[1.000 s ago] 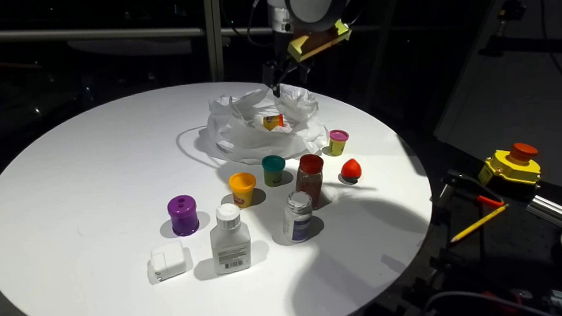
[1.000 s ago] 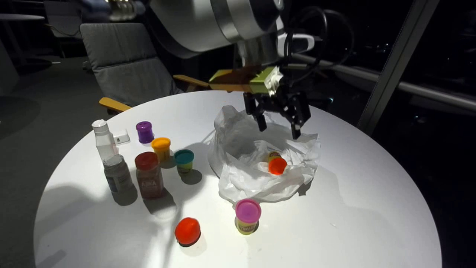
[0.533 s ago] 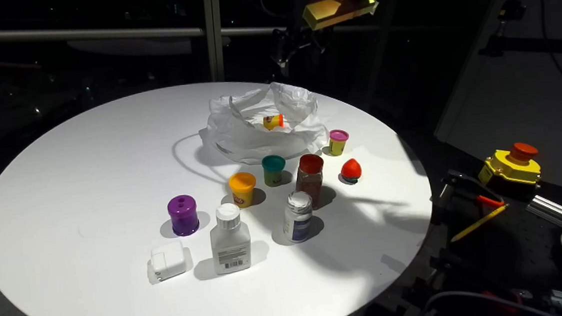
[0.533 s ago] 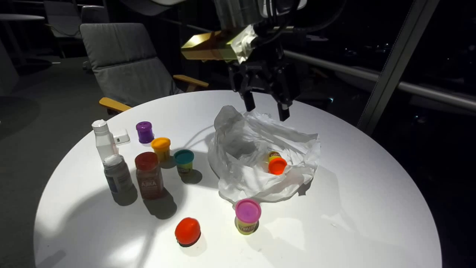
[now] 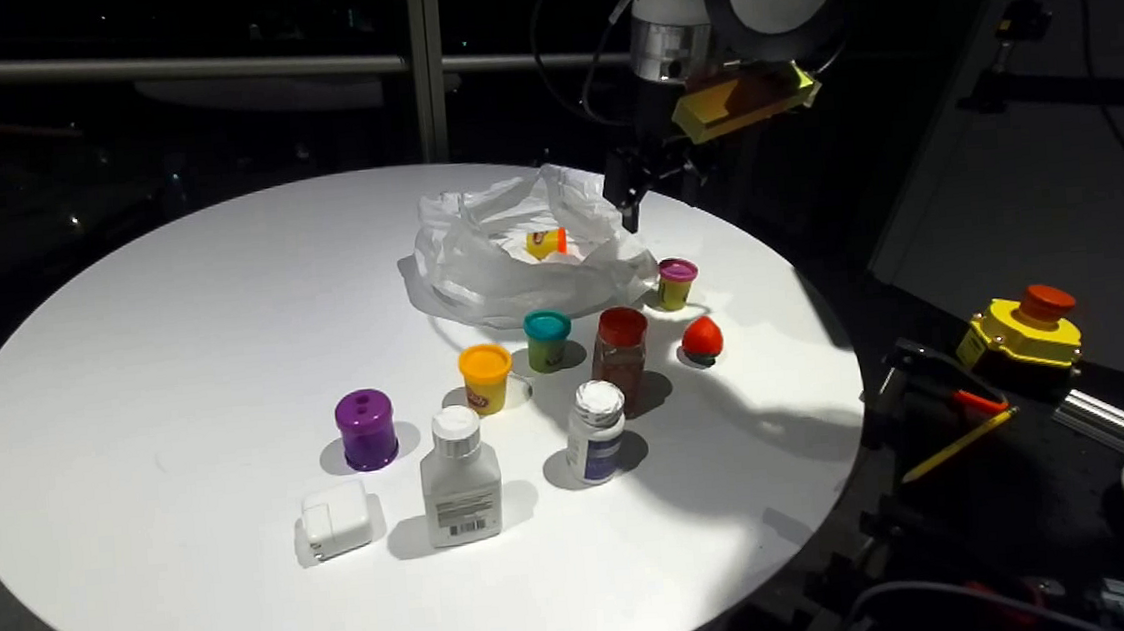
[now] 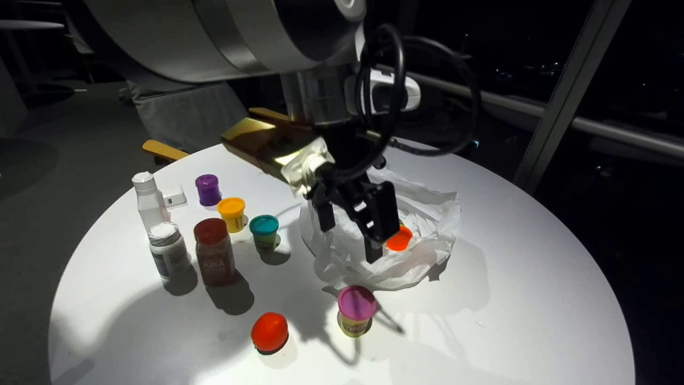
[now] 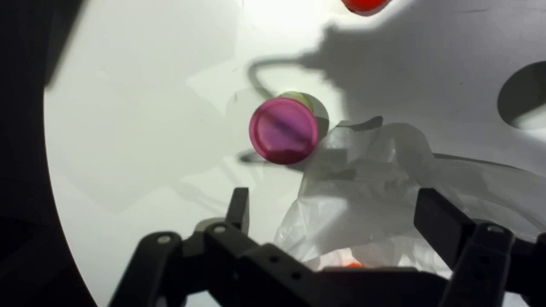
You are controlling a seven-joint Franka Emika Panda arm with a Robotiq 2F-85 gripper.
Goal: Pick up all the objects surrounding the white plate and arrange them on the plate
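The white plate (image 5: 510, 294), crinkled and translucent, holds a yellow tub with an orange lid (image 6: 398, 239) lying on its side. My gripper (image 7: 333, 194) is open with nothing between its fingers, in the air above the plate's edge close to the pink-lidded tub (image 7: 283, 130). That tub stands upright beside the plate. Around it on the table are a red round item (image 6: 270, 332), a teal-lidded tub (image 5: 548, 340), a red-lidded jar (image 5: 621, 359), an orange-yellow tub (image 5: 486, 377), a small white bottle (image 5: 596, 433), a larger white bottle (image 5: 462, 479), a purple container (image 5: 367, 429) and a white block (image 5: 336, 521).
Everything stands on a round white table (image 5: 171, 316). A grey chair (image 6: 187, 107) is behind it. A side surface carries a yellow box with a red button (image 5: 1023, 331) and a pencil (image 5: 960, 445). A yellow block (image 5: 746, 100) is fixed near my wrist.
My gripper first rose from above the plate, then came down while shifting sideways toward the pink-lidded tub. It stayed open throughout. The objects on the table have not moved.
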